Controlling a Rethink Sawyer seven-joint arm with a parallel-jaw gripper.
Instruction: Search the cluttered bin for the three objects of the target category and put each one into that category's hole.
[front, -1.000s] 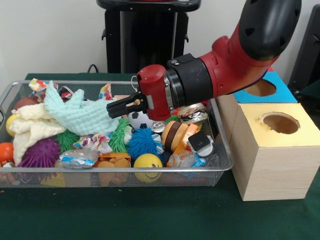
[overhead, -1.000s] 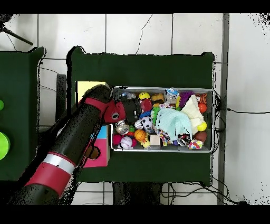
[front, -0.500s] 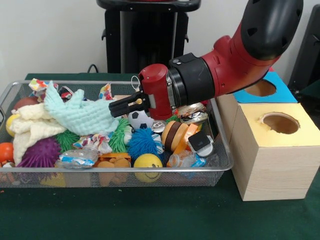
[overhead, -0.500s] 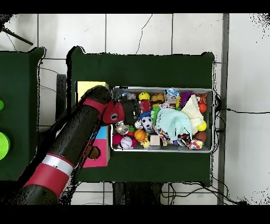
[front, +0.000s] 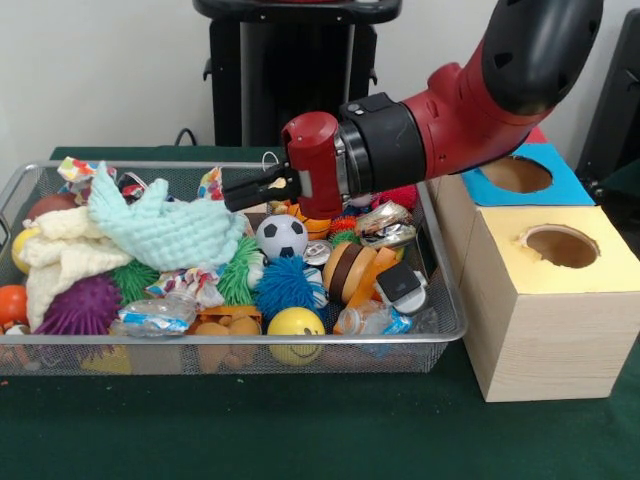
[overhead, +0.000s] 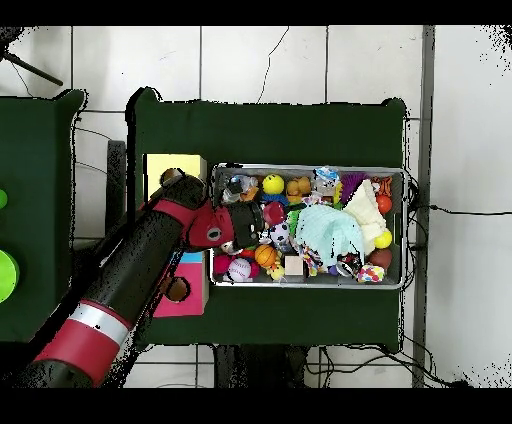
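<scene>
The wire mesh bin (front: 250, 340) is full of toys and also shows in the overhead view (overhead: 404, 225). One see-through bottle (front: 155, 315) with a blue-and-white label lies at the bin's near rim, left of centre. A second bottle (front: 375, 320) lies near the bin's near right corner. They show in the overhead view as one bottle (overhead: 325, 180) and the other bottle (overhead: 237, 186). A third bottle is not visible. My gripper (front: 238, 192) points sideways above the clutter, beside the light green cloth (front: 165, 230). It looks shut and empty. It also shows in the overhead view (overhead: 258, 214).
A yellow-topped wooden box with a round hole (front: 560, 248) stands right of the bin, and a blue-topped box (front: 520, 176) stands behind it. A soccer ball (front: 282, 237), a blue spiky ball (front: 285, 285) and a yellow smiley ball (front: 296, 325) lie below the gripper.
The gripper has moved slightly toward the bin's far side. The soccer ball under it is now uncovered. Nothing was picked up.
</scene>
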